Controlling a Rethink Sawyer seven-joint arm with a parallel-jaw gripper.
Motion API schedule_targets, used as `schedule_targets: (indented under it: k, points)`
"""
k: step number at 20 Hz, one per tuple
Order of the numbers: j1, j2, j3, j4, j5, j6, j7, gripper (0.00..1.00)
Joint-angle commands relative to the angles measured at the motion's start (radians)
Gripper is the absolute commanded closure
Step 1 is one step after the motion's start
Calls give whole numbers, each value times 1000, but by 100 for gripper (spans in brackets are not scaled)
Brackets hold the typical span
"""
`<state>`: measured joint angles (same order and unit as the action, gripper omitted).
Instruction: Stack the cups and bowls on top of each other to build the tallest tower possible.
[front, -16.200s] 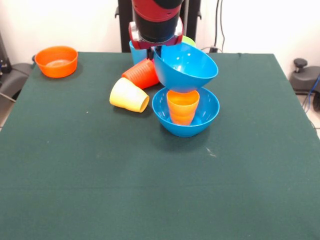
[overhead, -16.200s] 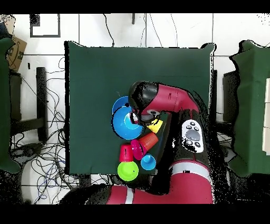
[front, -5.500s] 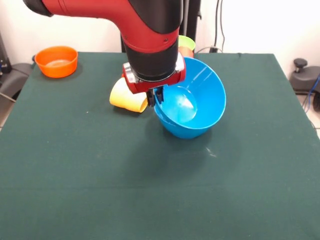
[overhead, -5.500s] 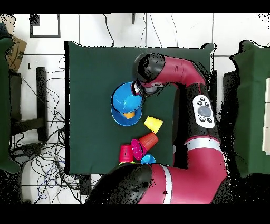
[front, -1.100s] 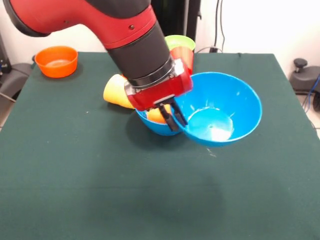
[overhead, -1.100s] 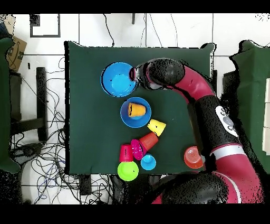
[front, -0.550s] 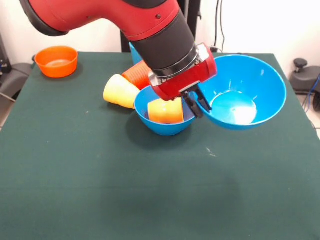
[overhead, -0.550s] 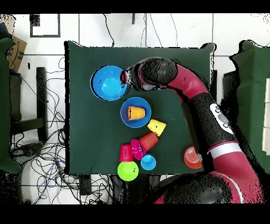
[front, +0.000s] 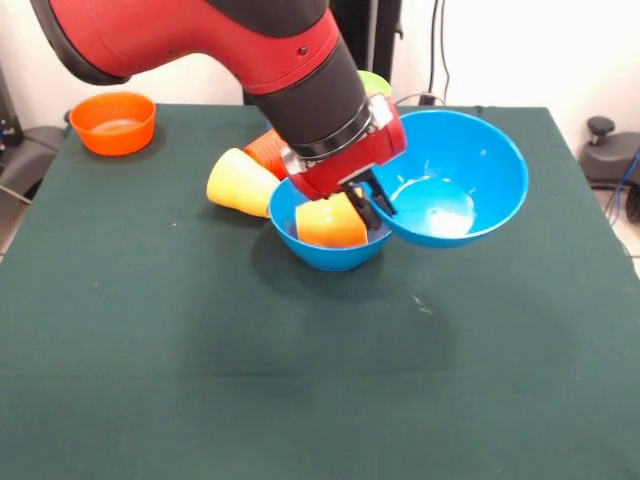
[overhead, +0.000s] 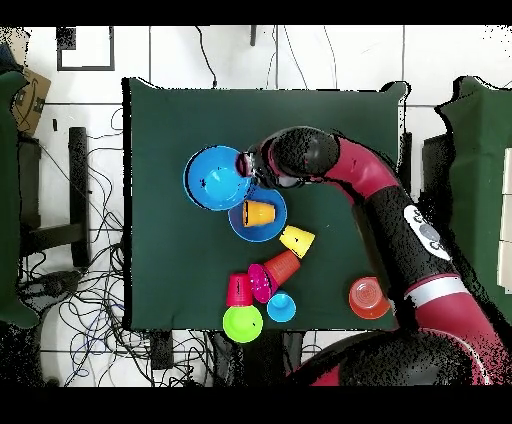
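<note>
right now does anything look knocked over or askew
Yes. The orange cup lies tipped inside the smaller blue bowl instead of upright. The pincer grips the large blue bowl by its rim, tilted. The yellow cup lies on its side.

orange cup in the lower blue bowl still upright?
No. The yellow-orange plastic cup lies tipped on its side inside the smaller bright blue plastic bowl, its mouth pointing sideways in the overhead view.

From my front camera the light is bright and even, seemingly from overhead. A white glare spot sits inside the big blue bowl (front: 450, 185), and soft shadows fall on the green table (front: 150, 330) beneath the bowls. Everything I see on the table looks sharp. The overhead view is evenly lit but flatter.
</note>
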<state>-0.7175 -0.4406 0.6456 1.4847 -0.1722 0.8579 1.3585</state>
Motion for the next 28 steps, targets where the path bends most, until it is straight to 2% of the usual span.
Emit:
schedule_targets:
  k: [1, 7, 19, 28]
  points:
    - [-3, 46, 22, 28, -113, 44, -213, 100]
    - [-40, 51, 38, 21, -157, 66, -238, 100]
    - [-82, 33, 87, 47, -175, 87, -217, 100]
    - [-79, 35, 73, 47, -206, 100, -207, 100]
